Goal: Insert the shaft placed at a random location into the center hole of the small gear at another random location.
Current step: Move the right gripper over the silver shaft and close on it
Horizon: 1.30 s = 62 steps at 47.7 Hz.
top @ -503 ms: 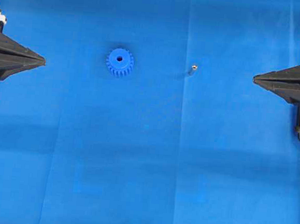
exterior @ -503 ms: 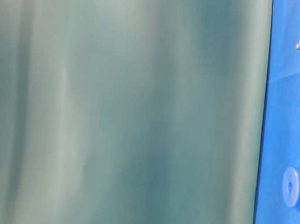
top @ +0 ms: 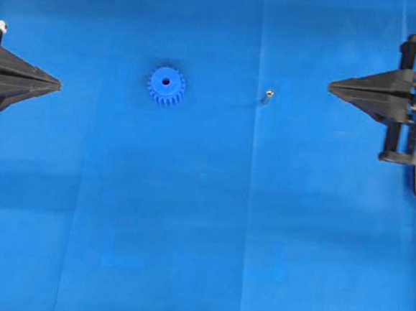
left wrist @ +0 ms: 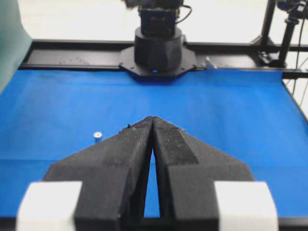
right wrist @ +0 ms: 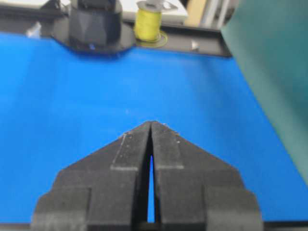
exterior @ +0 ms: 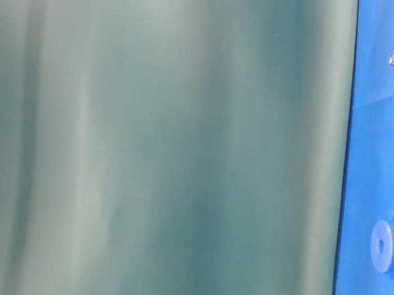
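Nothing done yet: shaft (top: 267,97) lies at 3 o'clock of small gear (top: 166,87), center hole (top: 165,81) empty. Left gripper (top: 58,85) and right gripper (top: 330,86) both closed, holding nothing.

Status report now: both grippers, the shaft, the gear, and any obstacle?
Left gripper shut, empty. Right gripper shut, empty. Shaft on the mat, apart from small gear; center hole empty. Nothing between them.
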### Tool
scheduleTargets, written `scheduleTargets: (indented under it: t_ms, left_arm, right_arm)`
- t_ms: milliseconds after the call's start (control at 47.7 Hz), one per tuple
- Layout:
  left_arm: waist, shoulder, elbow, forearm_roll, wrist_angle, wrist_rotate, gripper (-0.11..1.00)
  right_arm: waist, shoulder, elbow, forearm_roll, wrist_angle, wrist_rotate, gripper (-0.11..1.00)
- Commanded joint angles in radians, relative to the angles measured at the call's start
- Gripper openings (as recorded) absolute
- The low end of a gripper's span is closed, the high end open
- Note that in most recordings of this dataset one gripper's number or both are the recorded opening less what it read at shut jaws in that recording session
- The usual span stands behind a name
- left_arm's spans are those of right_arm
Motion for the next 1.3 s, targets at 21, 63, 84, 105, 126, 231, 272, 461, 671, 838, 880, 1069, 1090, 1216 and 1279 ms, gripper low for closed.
scheduleTargets:
  t_ms: [21, 63, 84, 105, 126, 231, 272, 461, 671, 838, 880, 1069, 1090, 1216, 1279]
  left_arm:
    - [0.0, 0.002, -0.008, 0.002, 0.003, 0.0, 0.0]
    - [0.0, 0.002, -0.008, 0.002, 0.005, 0.0, 0.0]
    - [0.0, 0.002, -0.008, 0.002, 0.005, 0.0, 0.0]
    - [0.002, 0.002, -0.008, 0.002, 0.006, 0.0, 0.0]
    - [0.002, 0.0, -0.008, 0.002, 0.006, 0.0, 0.0]
    - [0.002, 0.0, -0.006, 0.002, 0.006, 0.0, 0.0]
    - [0.002, 0.0, -0.005, 0.002, 0.006, 0.0, 0.0]
    - [0.0, -0.002, 0.003, 0.002, 0.006, 0.0, 0.0]
    - [0.002, -0.002, 0.006, 0.002, 0.006, 0.0, 0.0]
    - [0.002, -0.005, 0.011, 0.002, 0.02, 0.002, 0.0]
    - [0.0, -0.005, 0.011, 0.002, 0.02, 0.0, 0.0]
    - [0.002, -0.005, 0.012, 0.002, 0.021, 0.0, 0.0]
    - [0.002, -0.005, 0.012, 0.002, 0.021, 0.0, 0.0]
    - [0.002, -0.005, 0.012, 0.002, 0.021, 0.0, 0.0]
    - [0.002, -0.005, 0.012, 0.002, 0.021, 0.0, 0.0]
  right_arm:
    - [-0.018, 0.089, -0.021, 0.012, -0.049, 0.002, -0.04]
    - [-0.032, 0.135, -0.025, 0.023, -0.064, 0.002, -0.01]
    - [-0.037, 0.153, -0.026, 0.029, -0.072, 0.003, 0.0]
    - [-0.043, 0.172, -0.026, 0.032, -0.081, 0.003, 0.03]
    - [-0.048, 0.192, -0.028, 0.038, -0.089, 0.003, 0.07]
    - [-0.063, 0.29, -0.032, 0.058, -0.14, 0.002, 0.29]
    - [-0.064, 0.341, -0.037, 0.06, -0.166, 0.002, 0.41]
    - [-0.078, 0.518, -0.049, 0.086, -0.267, 0.002, 0.73]
    - [-0.08, 0.683, -0.077, 0.114, -0.325, 0.008, 0.64]
    - [-0.08, 0.769, -0.095, 0.117, -0.33, 0.031, 0.64]
    - [-0.08, 0.781, -0.097, 0.118, -0.333, 0.035, 0.64]
    - [-0.08, 0.81, -0.092, 0.156, -0.364, 0.038, 0.63]
    - [-0.08, 0.81, -0.091, 0.158, -0.365, 0.038, 0.63]
    - [-0.08, 0.808, -0.092, 0.158, -0.367, 0.038, 0.6]
    - [-0.078, 0.81, -0.092, 0.158, -0.365, 0.038, 0.56]
